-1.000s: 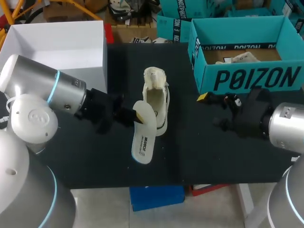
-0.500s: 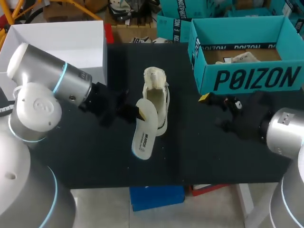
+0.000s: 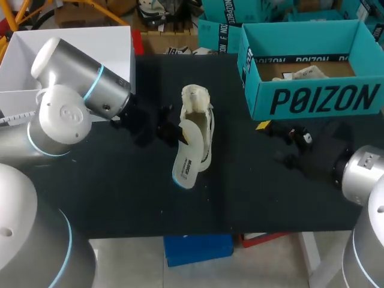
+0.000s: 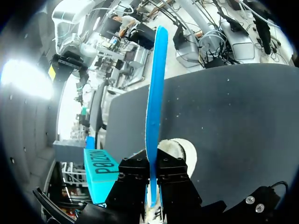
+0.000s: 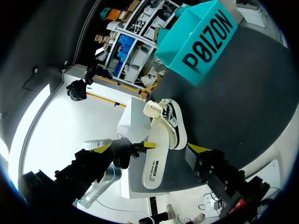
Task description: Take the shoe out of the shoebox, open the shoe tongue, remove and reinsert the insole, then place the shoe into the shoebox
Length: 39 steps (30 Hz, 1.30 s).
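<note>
1. Black desk (image 3: 120,198) in front; the right gripper (image 3: 273,143) hovers over it, jaws apart and empty.
2. Left gripper (image 4: 153,179) jaws pinch a cream insole (image 3: 187,157) with a blue underside.
3. Just behind it, a cream sneaker (image 3: 197,99) stands mid-desk on its sole, tongue pulled open.
4. Farther back stands the teal shoebox (image 3: 324,99).

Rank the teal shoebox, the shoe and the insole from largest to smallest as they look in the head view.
1. teal shoebox, clearly largest.
2-3. shoe and insole look alike in size; the insole is held nearer the camera and hides part of the shoe, so unranked.
</note>
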Motion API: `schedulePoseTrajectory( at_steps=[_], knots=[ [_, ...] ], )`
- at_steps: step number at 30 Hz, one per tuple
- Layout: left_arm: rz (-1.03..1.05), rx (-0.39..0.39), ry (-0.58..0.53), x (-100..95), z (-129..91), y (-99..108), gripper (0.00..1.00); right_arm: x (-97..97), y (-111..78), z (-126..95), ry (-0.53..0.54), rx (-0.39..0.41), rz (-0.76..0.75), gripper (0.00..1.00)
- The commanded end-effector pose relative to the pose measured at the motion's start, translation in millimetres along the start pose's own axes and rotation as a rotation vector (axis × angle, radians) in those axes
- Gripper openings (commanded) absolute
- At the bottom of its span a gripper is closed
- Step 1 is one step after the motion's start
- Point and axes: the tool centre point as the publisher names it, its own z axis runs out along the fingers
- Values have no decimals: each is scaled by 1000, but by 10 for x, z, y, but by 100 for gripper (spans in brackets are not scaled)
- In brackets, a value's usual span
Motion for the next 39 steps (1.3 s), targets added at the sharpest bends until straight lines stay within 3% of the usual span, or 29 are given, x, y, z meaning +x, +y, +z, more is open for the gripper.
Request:
schedulePoseTrajectory(
  at_steps=[1, 19, 31, 39],
  knots=[
    [-2, 11, 6, -9, 112, 103, 0, -47, 4, -16, 16, 245, 17, 100],
    [-1, 6, 27, -36, 172, 187, 0, -61, 43, 28, 6, 285, 29, 100],
    [-25, 62, 38, 99, 205, 111, 0, -61, 43, 28, 6, 285, 29, 100],
    [-43, 69, 48, 158, 322, 250, 0, -61, 43, 28, 6, 285, 29, 100]
  ],
)
